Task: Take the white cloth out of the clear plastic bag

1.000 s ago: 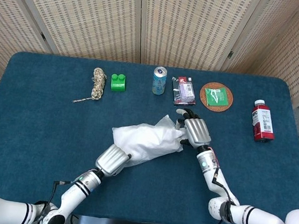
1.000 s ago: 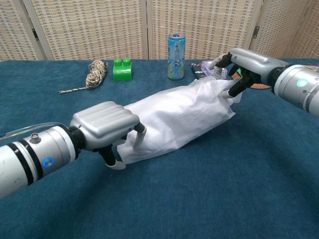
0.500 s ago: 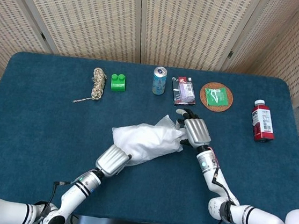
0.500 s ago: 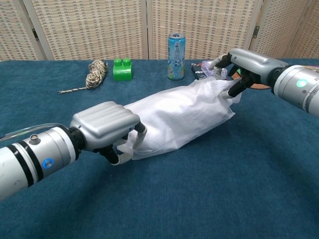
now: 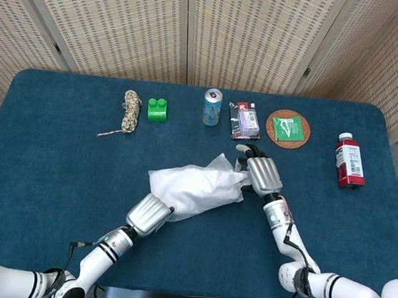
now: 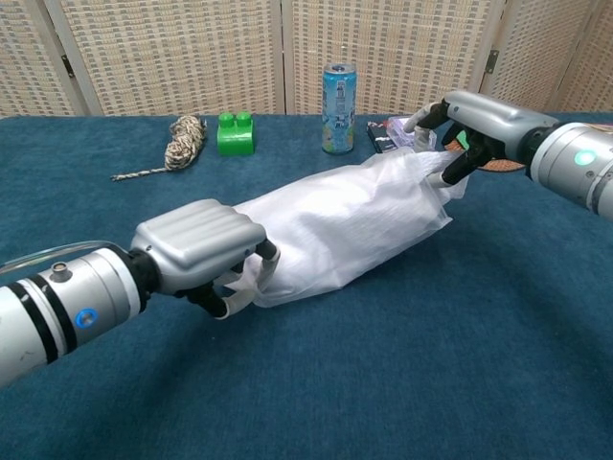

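Note:
The clear plastic bag [image 5: 220,164] lies across the middle of the table with the white cloth [image 5: 191,188] filling it. In the chest view the cloth [image 6: 345,220] shows as a long white bundle. My left hand [image 5: 150,214] grips the bag's near-left end, with fingers curled under the corner [image 6: 201,247]. My right hand [image 5: 261,175] pinches the bag's far-right end, where loose clear plastic bunches between thumb and fingers [image 6: 479,120]. All of the cloth is inside the bag.
Along the back lie a coiled rope [image 5: 129,110], a green block [image 5: 157,108], a blue can [image 5: 212,106], a small packet [image 5: 246,120] and a round coaster [image 5: 288,129]. A red bottle [image 5: 349,160] stands at the right.
My left hand's fingers have curled tighter on the bag's near end and pulled it slightly back. The right hand has barely shifted.

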You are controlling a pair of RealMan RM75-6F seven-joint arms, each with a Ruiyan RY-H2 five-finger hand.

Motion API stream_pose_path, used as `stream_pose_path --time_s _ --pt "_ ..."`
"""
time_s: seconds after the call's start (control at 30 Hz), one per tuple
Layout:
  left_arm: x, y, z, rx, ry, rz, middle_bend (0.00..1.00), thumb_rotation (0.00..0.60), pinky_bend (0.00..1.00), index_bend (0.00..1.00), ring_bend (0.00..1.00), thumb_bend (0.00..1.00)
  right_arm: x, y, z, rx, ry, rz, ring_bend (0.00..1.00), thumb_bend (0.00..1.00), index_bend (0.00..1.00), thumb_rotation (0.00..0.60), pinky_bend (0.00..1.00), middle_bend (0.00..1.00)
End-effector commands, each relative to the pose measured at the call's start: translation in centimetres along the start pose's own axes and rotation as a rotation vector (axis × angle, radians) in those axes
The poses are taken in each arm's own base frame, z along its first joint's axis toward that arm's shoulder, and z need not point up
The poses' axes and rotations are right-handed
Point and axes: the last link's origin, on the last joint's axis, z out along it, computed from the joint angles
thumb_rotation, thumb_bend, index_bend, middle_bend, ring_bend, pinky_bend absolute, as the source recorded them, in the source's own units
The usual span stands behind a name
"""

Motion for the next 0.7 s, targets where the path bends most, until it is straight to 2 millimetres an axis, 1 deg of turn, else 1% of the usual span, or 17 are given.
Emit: stream_pose_path --time_s 0.03,0.2,0.37,0.47,0.7 --pt "0.0 -0.3 -0.3 0.002 0.006 -0.006 1.0 0.6 1.0 0.59 0.92 0.47 0.1 0.0 0.0 0.0 0.003 -0.001 0.08 0.6 0.77 0.6 0.24 0.19" --pt "0.0 -0.9 -0.8 0.019 0.014 -0.015 1.0 0.6 1.0 0.6 0.92 0.47 0.6 0.1 -0.1 -0.001 0.015 -0.006 0.08 0.6 0.77 0.6 0.24 0.19" --pt "-0.1 -2.3 -1.8 0.059 0.013 -0.019 1.0 0.6 1.0 0.6 0.92 0.48 1.6 0.3 -0.1 -0.008 0.041 -0.008 0.08 0.6 0.77 0.6 0.24 0.19" --pt "-0.2 -3.5 -2.4 0.1 0.008 -0.041 1.0 0.6 1.0 0.6 0.92 0.48 2.4 0.5 -0.1 -0.014 0.061 -0.005 0.08 0.6 0.77 0.6 0.24 0.2" --pt "-0.3 -7.3 -4.0 0.206 0.011 -0.058 1.0 0.6 1.0 0.6 0.92 0.48 4.6 0.9 -0.4 -0.03 0.117 0.01 0.08 0.6 0.77 0.6 0.24 0.2"
